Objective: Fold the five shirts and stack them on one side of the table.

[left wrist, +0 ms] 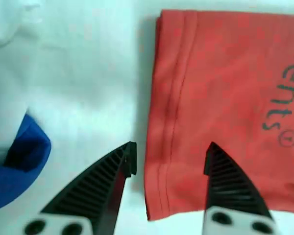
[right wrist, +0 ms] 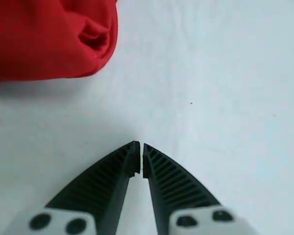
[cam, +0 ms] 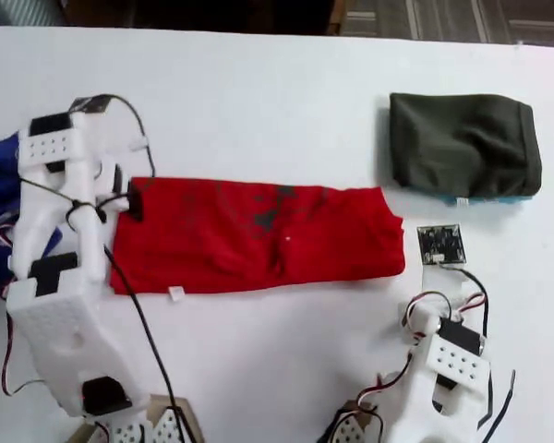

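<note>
Red shirt (cam: 258, 235) with dark lettering (left wrist: 279, 105)

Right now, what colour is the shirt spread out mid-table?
The shirt is red; high view shows it best.

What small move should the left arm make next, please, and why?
Probably lower the left gripper and close it on the red shirt: its open jaws straddle the shirt's end hem, and it lies as a long strip needing another fold. The right gripper is shut over the table.
</note>
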`<state>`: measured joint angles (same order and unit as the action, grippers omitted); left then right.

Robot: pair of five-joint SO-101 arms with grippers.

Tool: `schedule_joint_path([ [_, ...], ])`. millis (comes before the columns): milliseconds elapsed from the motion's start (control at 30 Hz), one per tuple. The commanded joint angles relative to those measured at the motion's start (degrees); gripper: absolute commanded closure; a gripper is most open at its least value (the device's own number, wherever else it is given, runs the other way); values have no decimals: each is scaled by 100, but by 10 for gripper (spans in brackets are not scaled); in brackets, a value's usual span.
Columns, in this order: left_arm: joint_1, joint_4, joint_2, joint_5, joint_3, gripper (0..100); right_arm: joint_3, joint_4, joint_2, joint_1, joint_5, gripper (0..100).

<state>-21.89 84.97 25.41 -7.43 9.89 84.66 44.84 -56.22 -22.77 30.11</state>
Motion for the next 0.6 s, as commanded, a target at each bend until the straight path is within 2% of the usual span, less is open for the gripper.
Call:
schedule_joint_path([
  [0, 35, -466, -35, 88, -224, 755, -26, -92, -127, -48, 35, 978],
  [167, 35, -791, -18, 237, -374, 755, -26, -92, -127, -48, 35, 978],
  [400, 70, -703, 844, 325, -312, 755, -26, -92, -127, -48, 35, 978],
  [467, 88, -475, 1116, 325, -136, 755, -26, -92, -127, -48, 35, 978],
  [567, 246, 316, 1477, 316, 567, 755, -26, -92, -127, -48, 35, 978],
])
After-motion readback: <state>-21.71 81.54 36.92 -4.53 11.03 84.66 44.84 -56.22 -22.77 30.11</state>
